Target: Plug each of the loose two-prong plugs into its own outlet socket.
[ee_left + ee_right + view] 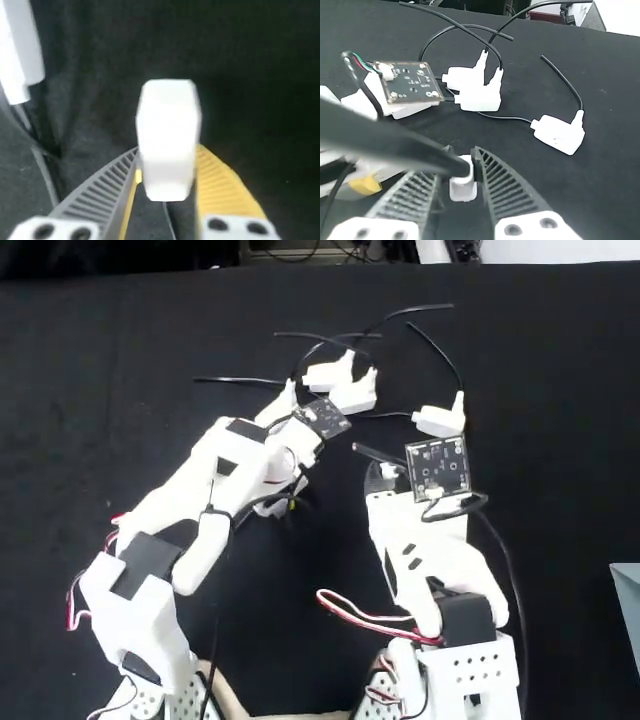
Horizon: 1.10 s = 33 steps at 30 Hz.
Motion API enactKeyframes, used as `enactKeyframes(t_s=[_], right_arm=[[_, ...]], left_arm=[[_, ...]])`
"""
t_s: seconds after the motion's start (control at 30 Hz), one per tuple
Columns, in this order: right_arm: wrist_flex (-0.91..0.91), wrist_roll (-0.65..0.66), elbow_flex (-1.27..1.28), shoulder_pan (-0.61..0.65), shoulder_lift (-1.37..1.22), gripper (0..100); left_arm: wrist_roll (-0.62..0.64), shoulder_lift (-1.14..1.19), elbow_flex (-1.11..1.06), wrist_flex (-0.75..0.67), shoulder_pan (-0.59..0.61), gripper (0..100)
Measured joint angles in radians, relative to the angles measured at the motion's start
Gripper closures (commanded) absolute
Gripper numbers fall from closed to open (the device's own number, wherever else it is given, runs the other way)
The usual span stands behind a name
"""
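Gripping a boxy white plastic plug [167,120] is the ribbed left hand [167,160]; at five o'clock, the right hand [462,165] pinches a small corded plug [463,189].

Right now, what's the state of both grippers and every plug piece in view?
Left gripper: jaws shut on a white block.
Right gripper: jaws shut on a small white plug.
White pair: lying touching, mated or not unclear.
Single white plug: lying on the table, plugged into its socket.

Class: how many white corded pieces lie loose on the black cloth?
3. One piece and a second piece lie together; the third piece lies apart. Others may be hidden.
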State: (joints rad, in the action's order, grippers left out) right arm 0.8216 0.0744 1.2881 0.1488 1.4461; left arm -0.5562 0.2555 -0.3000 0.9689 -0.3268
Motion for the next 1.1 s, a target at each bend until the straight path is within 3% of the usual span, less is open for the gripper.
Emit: enactKeyframes(t_s=[0.1,0.37,0.53,0.77,0.93,1.1], right_arm=[[0.0,0.0,0.0,0.002,0.0,98.5],[0.0,0.0,0.0,0.002,0.0,98.5],[0.0,0.0,0.0,0.002,0.0,98.5],[0.0,0.0,0.0,0.002,0.0,98.5],[0.0,0.0,0.0,0.002,0.0,98.5],[0.0,0.0,0.0,0.002,0.0,98.5]], left_arm=[[0.005,0.002,0.0,0.012,-0.002,97],[0.014,0.002,0.012,0.13,-0.017,97],[0.149,0.002,0.014,0.235,-0.02,97],[0.232,0.0,0.011,0.33,-0.054,97],[0.259,-0.15,-0.121,0.322,-0.091,97],[0.259,-0.41,-0.311,0.226,-0.072,97]])
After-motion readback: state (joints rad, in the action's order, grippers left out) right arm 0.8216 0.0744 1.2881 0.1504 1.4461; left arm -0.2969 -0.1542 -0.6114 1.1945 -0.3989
